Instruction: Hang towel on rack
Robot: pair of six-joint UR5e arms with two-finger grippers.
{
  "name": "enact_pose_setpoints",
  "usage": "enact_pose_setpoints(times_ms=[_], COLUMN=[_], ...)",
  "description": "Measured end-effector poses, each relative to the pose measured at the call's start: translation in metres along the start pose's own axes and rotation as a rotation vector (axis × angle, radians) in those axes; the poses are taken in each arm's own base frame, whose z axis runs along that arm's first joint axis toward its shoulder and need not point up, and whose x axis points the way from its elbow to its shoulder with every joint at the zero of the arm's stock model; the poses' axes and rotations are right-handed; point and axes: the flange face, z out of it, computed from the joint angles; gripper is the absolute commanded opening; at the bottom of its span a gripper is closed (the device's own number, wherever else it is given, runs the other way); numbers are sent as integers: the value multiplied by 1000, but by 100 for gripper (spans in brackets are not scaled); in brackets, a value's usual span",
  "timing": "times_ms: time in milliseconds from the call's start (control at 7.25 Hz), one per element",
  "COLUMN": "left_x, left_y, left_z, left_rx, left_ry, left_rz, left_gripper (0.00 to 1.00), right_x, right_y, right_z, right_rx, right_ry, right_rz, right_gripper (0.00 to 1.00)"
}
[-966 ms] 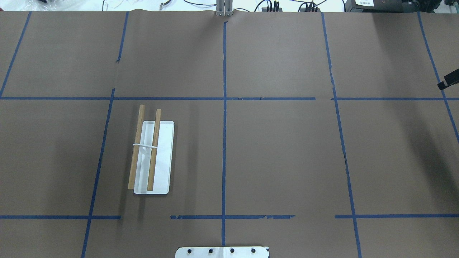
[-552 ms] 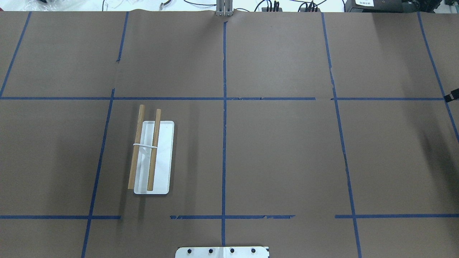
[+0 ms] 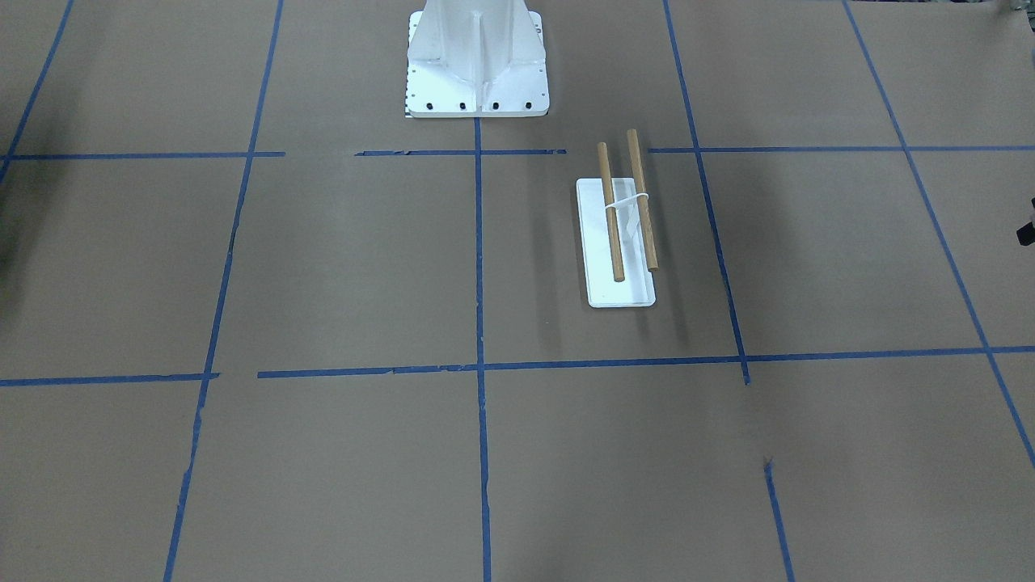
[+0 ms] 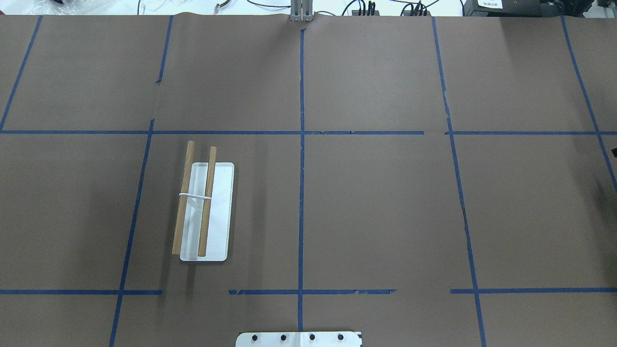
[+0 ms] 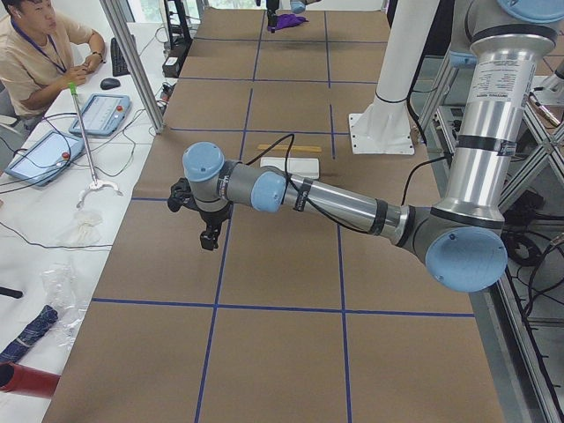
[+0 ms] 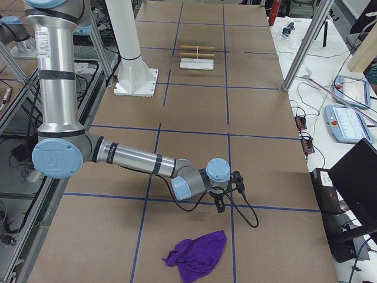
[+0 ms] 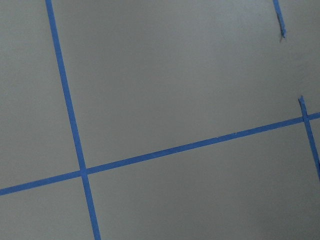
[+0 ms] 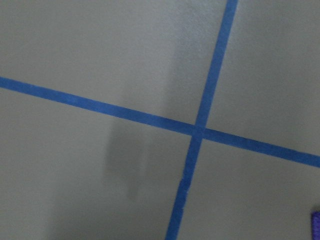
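The rack has a white base and two wooden rods, with a white strip across them; it stands left of the table's middle and also shows in the front view. The purple towel lies crumpled on the table at the robot's right end; a sliver shows in the right wrist view. My right gripper points down just above the table, a short way from the towel. My left gripper points down over a tape line, far from the rack. I cannot tell whether either is open.
The white metal pedestal stands at the robot's edge of the table. Blue tape lines cross the brown table cover. An operator sits beyond the far side, with tablets and a grabber tool beside the table.
In the overhead view the dark tip of the right gripper at the right edge has slid toward the robot's side and almost out of view. The rack has not moved.
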Motion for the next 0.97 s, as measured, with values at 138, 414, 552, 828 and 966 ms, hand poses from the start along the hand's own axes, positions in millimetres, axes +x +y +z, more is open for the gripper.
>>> enact_pose_setpoints(times_ms=[138,414,552,828,966], left_x=[0,-3,-5,-7,-6], left_y=[3,19,30,50,54], left_z=[0,5,8,11,11], left_rx=[1,1,7,25,32], left_ry=[4,46,73,102,106], left_rz=[1,5,11,32,40], left_gripper=[100,100,100,100,100], right_x=[28,89,106,122,124], right_y=[26,89,114,147,151], right_z=[1,9,13,16,16], right_rx=[-12,-75,-108,-136,-139], right_ry=[39,62,57,52,51], right_rz=[22,-40,-70,-91,-92], right_gripper=[88,80,56,0,0])
